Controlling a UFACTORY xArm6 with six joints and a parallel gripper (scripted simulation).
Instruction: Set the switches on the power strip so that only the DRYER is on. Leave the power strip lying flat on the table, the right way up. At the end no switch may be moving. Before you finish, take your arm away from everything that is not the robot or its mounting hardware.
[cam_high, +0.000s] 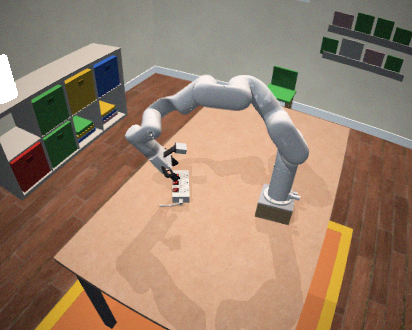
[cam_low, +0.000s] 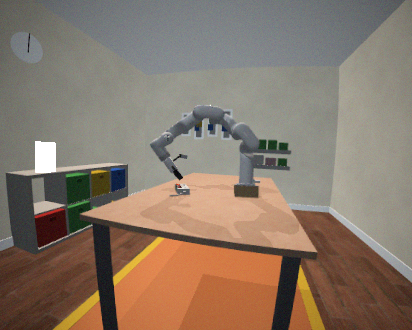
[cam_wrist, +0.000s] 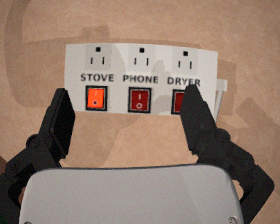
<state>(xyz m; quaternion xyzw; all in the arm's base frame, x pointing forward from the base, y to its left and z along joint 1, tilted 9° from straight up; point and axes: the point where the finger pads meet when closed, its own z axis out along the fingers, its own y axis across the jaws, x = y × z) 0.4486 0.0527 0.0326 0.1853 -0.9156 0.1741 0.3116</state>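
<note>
1. As seen from the wrist view, the power strip (cam_wrist: 140, 81) lies flat and label side up on the table (cam_wrist: 150, 10), just beyond the gripper (cam_wrist: 125, 118), with three sockets and three rocker switches in a row.
2. At the left, the STOVE switch (cam_wrist: 96, 98) glows bright orange. Judged from its glow, it is on and remains to be turned off.
3. At the centre, the PHONE switch (cam_wrist: 139, 101) shows a dull, dark red. It appears to be off and probably needs no action.
4. At the right, the DRYER switch (cam_wrist: 179, 101) also shows dark red and is partly covered by the right-hand fingertip (cam_wrist: 193, 100), which lies over or against it. Contact cannot be confirmed from the pictures. The switch appears to be off and has yet to be turned on.
5. Gripper state: the fingers are spread to full width, one near each end of the strip, and nothing is held between them.
6. Progress: the strip's placement meets the requirement. Neither needed change shows as done, so two switch actions are left, DRYER on and STOVE off.
7. In the top view, the strip (cam_high: 182, 187) sits left of the arm's base (cam_high: 264, 212), near the table's middle.
</note>
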